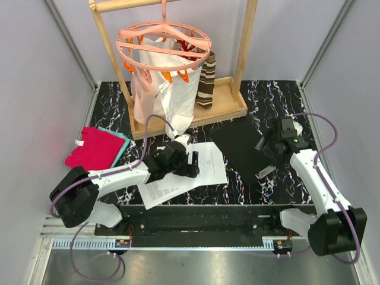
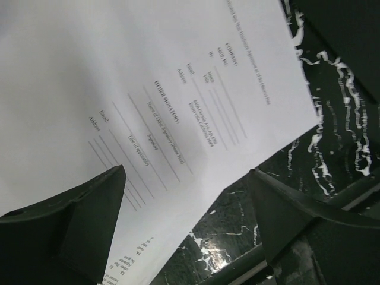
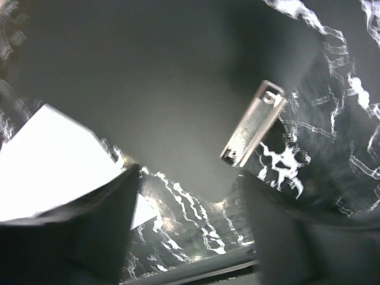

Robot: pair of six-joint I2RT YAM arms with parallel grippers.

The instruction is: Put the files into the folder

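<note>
You are looking down on a black table (image 1: 279, 95) veined in white, with grey walls on three sides. At 12 o'clock stands a wooden rack (image 1: 243, 53) with a pink clip hanger (image 1: 163, 44). A white bag (image 1: 157, 83) and a striped sock (image 1: 206, 83) hang from the hanger. At 9 o'clock lie red and teal cloths (image 1: 98, 147).

The files (image 1: 214, 163) lie flat near the table's centre as a loose fan of printed sheets. Your left gripper (image 1: 191, 164) hides the middle of the fan. In the left wrist view the files (image 2: 148, 77) fill most of the frame, and their print is too small to read. The left gripper (image 2: 185, 175) hangs over them with its fingers (image 2: 95, 214) spread apart and nothing clamped between them.

The folder (image 1: 240, 148) lies flat just at 3 o'clock of the files. It is hard to tell from the dark table, and you cannot tell whether the two touch. Your right gripper (image 1: 270, 145) covers the folder's 3 o'clock edge. In the blurred right wrist view the folder (image 3: 148, 89) is a plain dark sheet. The right gripper (image 3: 189, 172) is released above the folder's near edge, with its fingers (image 3: 89, 219) parted. A metal clip (image 3: 253, 122) lies at that edge, and the top view shows the metal clip (image 1: 265, 172) at about 5 o'clock of the folder.
</note>
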